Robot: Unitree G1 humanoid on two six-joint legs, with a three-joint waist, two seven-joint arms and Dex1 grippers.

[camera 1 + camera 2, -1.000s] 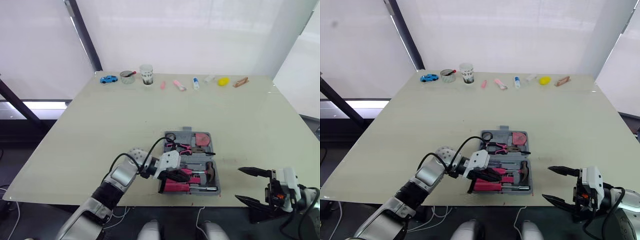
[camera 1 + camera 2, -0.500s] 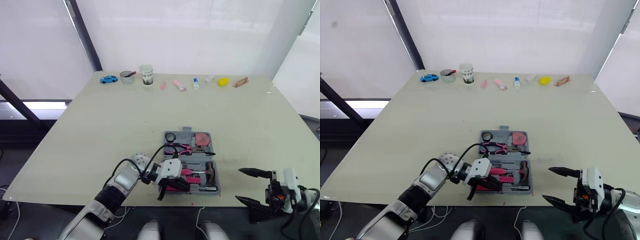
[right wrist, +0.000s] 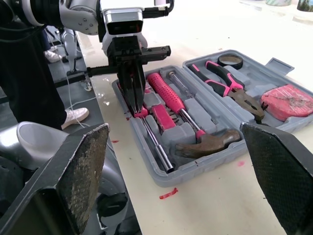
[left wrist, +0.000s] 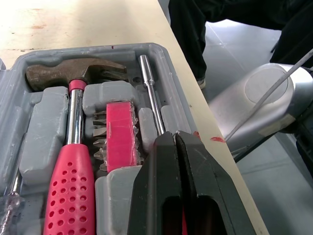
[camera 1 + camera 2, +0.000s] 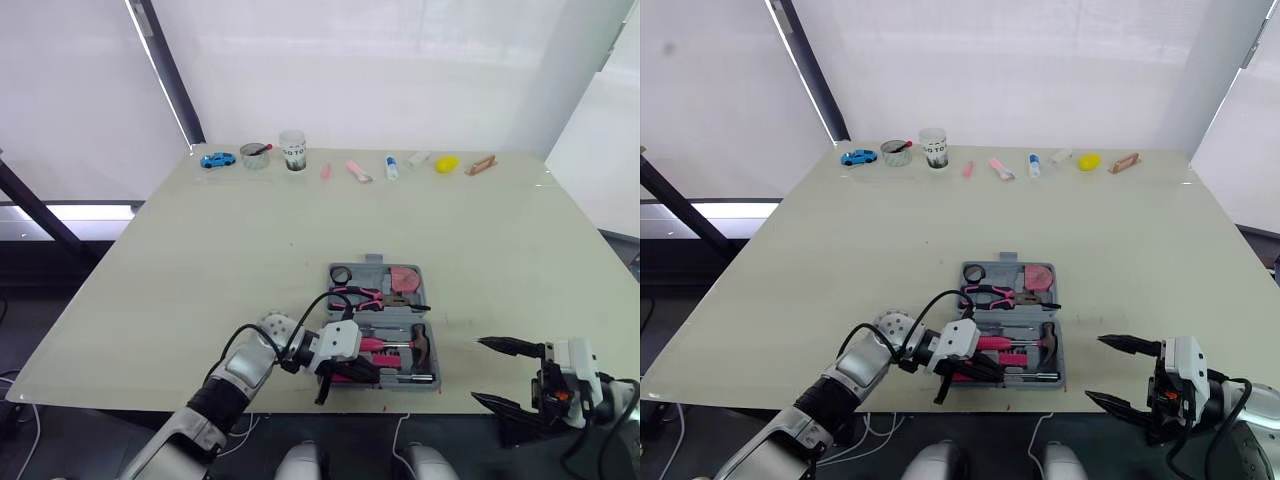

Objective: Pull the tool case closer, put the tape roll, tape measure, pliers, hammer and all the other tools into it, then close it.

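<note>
The grey tool case (image 5: 433, 322) lies open near the table's front edge. It holds a black tape roll (image 5: 341, 274), a pink-red tape measure (image 5: 405, 277), pink-handled pliers (image 5: 365, 295) and a pink-handled hammer (image 4: 73, 78). A pink bit holder (image 4: 120, 134) and a steel rod (image 4: 151, 98) lie beside the hammer. My left gripper (image 5: 372, 370) is shut, its tips low in the near-left corner of the case against a pink handle (image 3: 142, 113). My right gripper (image 5: 478, 370) hangs open off the table's front edge, right of the case.
Along the far edge stand a blue toy car (image 5: 217, 158), a small bowl (image 5: 255, 154), a cup (image 5: 292, 149), several small pink and white items, a yellow object (image 5: 446, 163) and a wooden clothespin (image 5: 481, 164). The case's near side lies close to the table edge (image 5: 300, 410).
My left gripper has hardly moved from the near-left corner of the case. The right gripper has stayed in place.
</note>
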